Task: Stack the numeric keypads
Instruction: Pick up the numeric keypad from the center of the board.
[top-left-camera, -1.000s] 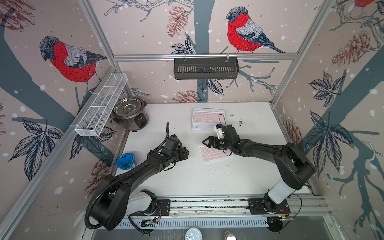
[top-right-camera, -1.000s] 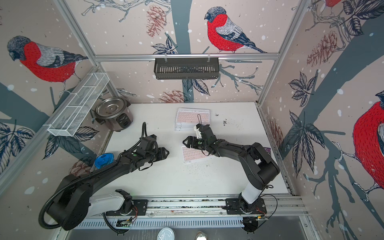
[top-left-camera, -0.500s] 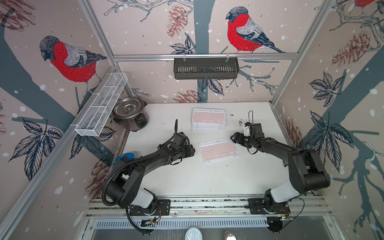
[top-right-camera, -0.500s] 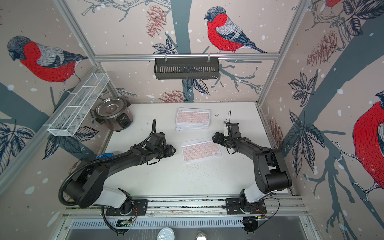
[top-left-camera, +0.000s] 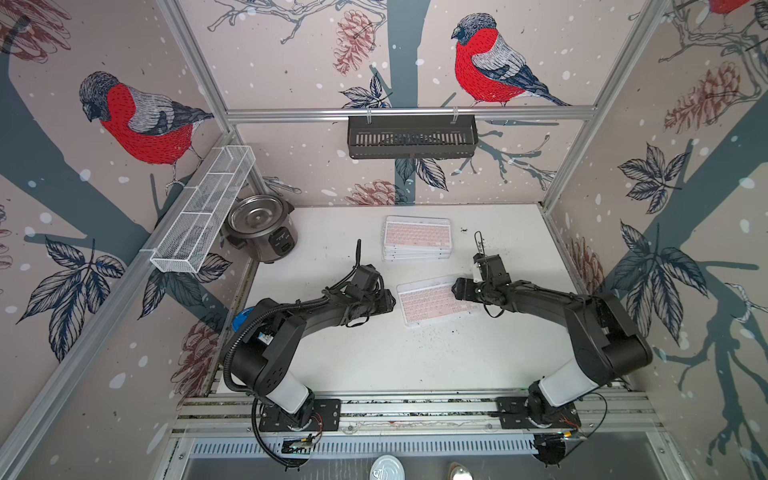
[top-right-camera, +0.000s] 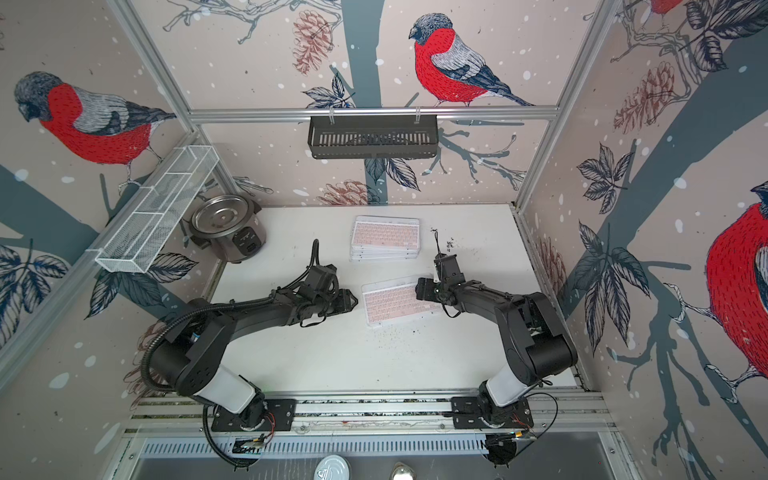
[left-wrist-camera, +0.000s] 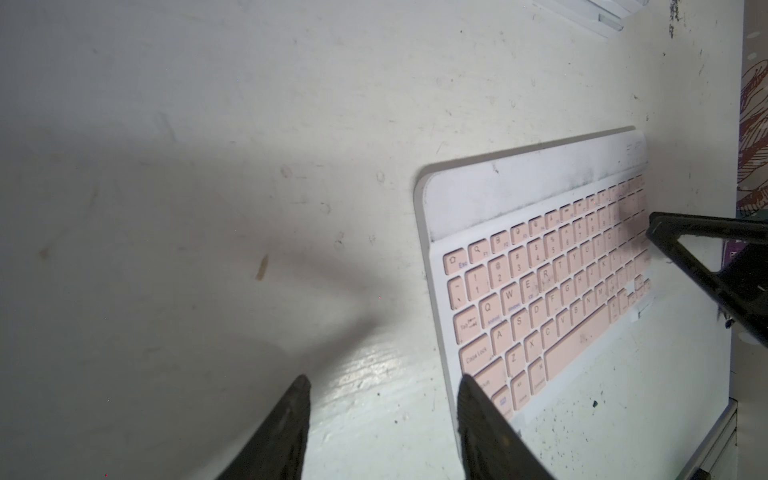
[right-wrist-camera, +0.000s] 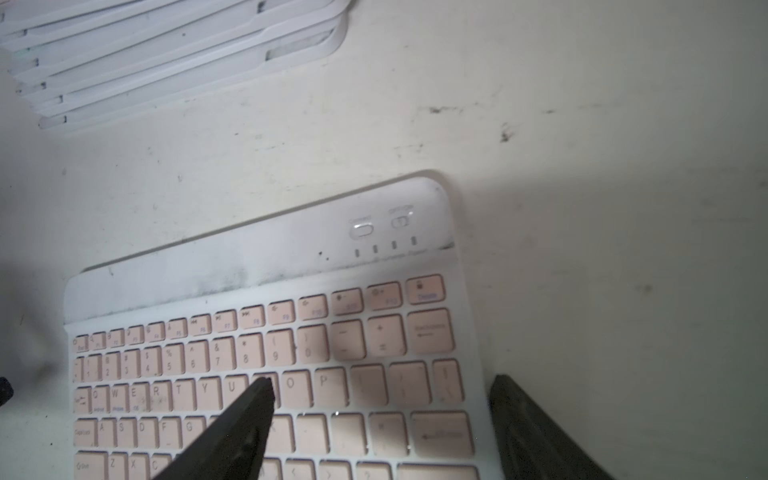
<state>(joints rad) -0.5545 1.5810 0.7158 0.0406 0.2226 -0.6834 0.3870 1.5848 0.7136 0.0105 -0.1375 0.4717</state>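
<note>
1. Loose keyboard (top-left-camera: 432, 303) lies flat and keys up in the middle of the table (top-left-camera: 374, 361), skewed a little to the table edges. It has pink keys in a white frame.
2. The rest of the keyboards sit in a stack (top-left-camera: 417, 237) near the middle of the back edge, apart from the loose one. The top one is also pink. The right wrist view shows several layered white edges (right-wrist-camera: 166, 54), but the exact count is unclear.
3. Right gripper (top-left-camera: 456, 289) is at the loose keyboard's right short end with jaws wide. One finger (right-wrist-camera: 249, 415) is over the keys and the other (right-wrist-camera: 523, 419) is past the edge over bare table. It grips nothing.
4. Left gripper (top-left-camera: 390, 301) is just beside the keyboard's left short end. Its jaws are parted more narrowly than the right's, with only bare table between them (left-wrist-camera: 382, 380). One finger (left-wrist-camera: 482, 424) overlaps the keyboard's near-left corner in the left wrist view, but contact cannot be told.
5. Dark specks (top-left-camera: 432, 336) are scattered on the table in front of the loose keyboard.
6. Rice cooker (top-left-camera: 262, 228) stands in the back-left corner, and a blue item (top-left-camera: 240, 321) is at the left edge.
7. White wire basket (top-left-camera: 203, 208) hangs on the left wall, and a black basket (top-left-camera: 411, 135) hangs on the back rail.
</note>
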